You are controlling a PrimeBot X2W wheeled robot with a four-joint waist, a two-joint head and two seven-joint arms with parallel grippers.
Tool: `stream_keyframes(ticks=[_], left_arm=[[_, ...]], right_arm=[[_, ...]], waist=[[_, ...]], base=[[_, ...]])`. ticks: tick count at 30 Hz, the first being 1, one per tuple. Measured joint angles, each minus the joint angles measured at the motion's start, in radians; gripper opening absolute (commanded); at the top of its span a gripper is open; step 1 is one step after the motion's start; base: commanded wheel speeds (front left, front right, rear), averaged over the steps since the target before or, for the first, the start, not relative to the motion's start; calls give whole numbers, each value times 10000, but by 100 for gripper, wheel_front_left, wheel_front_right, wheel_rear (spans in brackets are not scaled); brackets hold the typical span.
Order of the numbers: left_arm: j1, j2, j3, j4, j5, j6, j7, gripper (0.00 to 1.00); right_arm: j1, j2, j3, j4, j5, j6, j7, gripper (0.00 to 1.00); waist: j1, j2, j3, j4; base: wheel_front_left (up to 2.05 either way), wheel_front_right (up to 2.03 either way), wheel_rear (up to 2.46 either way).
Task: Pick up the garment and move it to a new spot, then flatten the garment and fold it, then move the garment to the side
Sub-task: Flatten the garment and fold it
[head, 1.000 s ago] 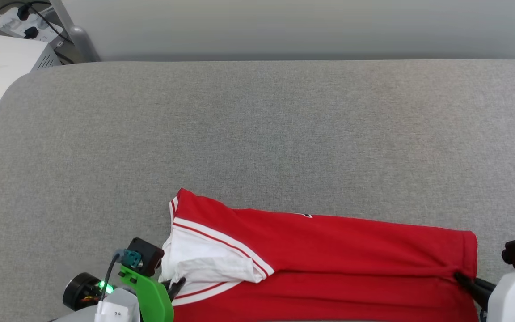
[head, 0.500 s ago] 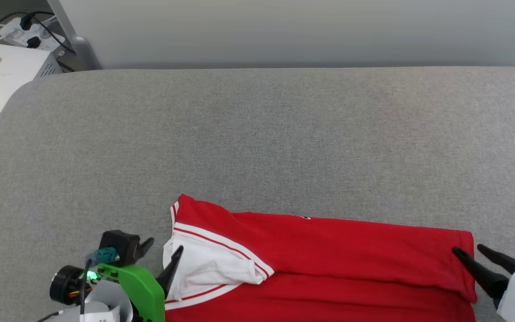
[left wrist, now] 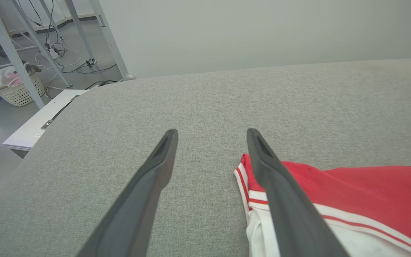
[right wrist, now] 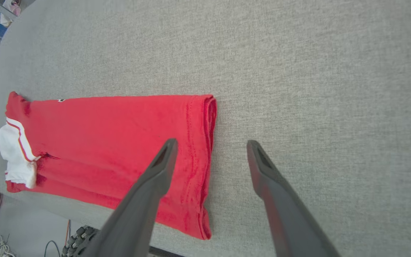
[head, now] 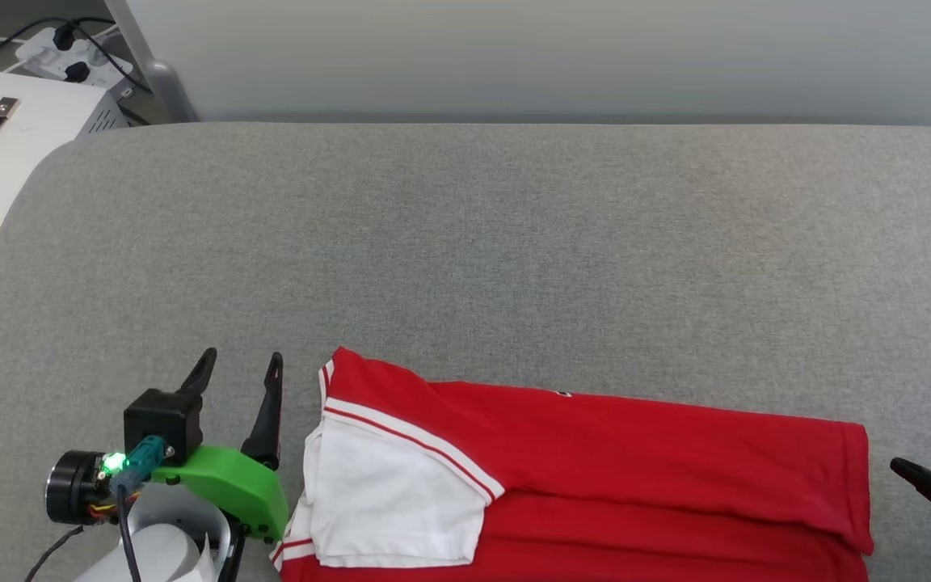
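Head view gives us one garment (head: 635, 469), folded into a long red band along the near edge of one grey table (head: 465, 242), with one white sleeve (head: 393, 501) lying on its left end. We count two grippers, each with two dark fingers (left wrist: 148, 185). Our left gripper (head: 242, 356) stands just beside the sleeve end, jaws spread apart, holding nothing. Our right gripper (right wrist: 211, 142) hovers at the hem end, jaws likewise apart and empty, one finger over red cloth, the other over bare table. One white box (head: 5, 145) sits off the table's left corner.
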Motion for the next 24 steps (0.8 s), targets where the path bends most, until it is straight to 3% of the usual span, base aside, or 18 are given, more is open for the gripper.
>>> stream_keyframes(ticks=[6, 9, 24], left_arm=[[965, -986, 1632, -123, 1636, -27, 0, 100], [1351, -1482, 2330, -134, 2311, -251, 0, 100], [2523, -3954, 4696, 295, 5290, -2025, 0, 100]], right_arm=[[-286, 619, 280, 989, -38, 0, 566, 100], [-457, 901, 543, 1344, -107, 0, 654, 100], [-1092, 1695, 1804, 1994, 79, 0, 414, 100]], waist=[[0, 0, 170, 254], [0, 0, 246, 388], [0, 0, 293, 606]], base=[[0, 0, 0], [0, 0, 0], [0, 0, 0]])
